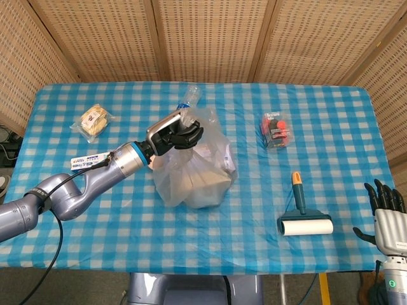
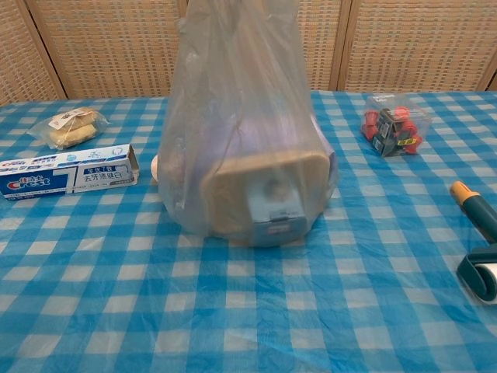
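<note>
Toothpaste box (image 2: 68, 172), lint roller (image 1: 304, 219), bottle (image 1: 186, 101)

The clear plastic bag (image 1: 194, 168) stands tall at mid-table, its top gathered in the left hand (image 1: 175, 135), and blocks any straight pass across the centre. Just beside it on the left lie the toothpaste box (image 2: 68, 171) and a small peach ball (image 2: 155, 166), leaving only a narrow gap there. The water bottle (image 1: 186, 100) lies close behind the bag. The red-filled packet (image 1: 276, 130) and the lint roller (image 1: 301, 212) occupy the right side, with open cloth between them and the bag. The bread packet (image 1: 94, 121) sits well apart, far left. The near table edge (image 2: 248, 342) offers broad open cloth.
</note>
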Controlling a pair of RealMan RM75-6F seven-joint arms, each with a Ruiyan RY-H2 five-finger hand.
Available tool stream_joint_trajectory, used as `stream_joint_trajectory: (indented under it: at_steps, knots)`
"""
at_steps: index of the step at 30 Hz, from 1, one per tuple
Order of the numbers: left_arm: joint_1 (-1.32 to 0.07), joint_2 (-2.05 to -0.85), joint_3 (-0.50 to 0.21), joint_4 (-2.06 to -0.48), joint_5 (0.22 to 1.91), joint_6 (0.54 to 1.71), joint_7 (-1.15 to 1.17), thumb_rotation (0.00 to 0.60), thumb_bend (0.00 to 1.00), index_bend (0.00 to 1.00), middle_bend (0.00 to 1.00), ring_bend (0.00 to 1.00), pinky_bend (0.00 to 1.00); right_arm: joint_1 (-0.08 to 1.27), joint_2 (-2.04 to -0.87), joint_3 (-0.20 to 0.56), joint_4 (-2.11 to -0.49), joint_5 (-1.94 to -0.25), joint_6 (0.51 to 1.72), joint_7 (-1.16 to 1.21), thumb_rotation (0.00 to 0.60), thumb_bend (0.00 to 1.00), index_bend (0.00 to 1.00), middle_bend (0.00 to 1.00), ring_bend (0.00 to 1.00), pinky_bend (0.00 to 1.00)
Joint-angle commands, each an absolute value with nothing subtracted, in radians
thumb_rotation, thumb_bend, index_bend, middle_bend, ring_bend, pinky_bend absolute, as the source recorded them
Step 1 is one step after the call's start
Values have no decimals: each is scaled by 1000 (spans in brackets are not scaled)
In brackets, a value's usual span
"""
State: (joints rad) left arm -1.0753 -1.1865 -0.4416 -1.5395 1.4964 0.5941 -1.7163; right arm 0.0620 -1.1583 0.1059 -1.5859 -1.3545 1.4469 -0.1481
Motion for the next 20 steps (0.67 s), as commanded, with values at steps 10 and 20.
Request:
stream_joint_trajectory:
  at_steps: [10,20]
  knots:
    - [-1016,-1050,-595,-1748,1135,744,-1353,600,1000,1000,1000,958,1000,63,-1157,107,-1586,-1353,1446,-145,600,0,82,0,0,0]
    - [-1046,-953,-692,-1864,971,695,-1213,600,1000,1000,1000,958,1000,59,-1152,107,-1591,-1356,1453,-137,600,0,82,0,0,0]
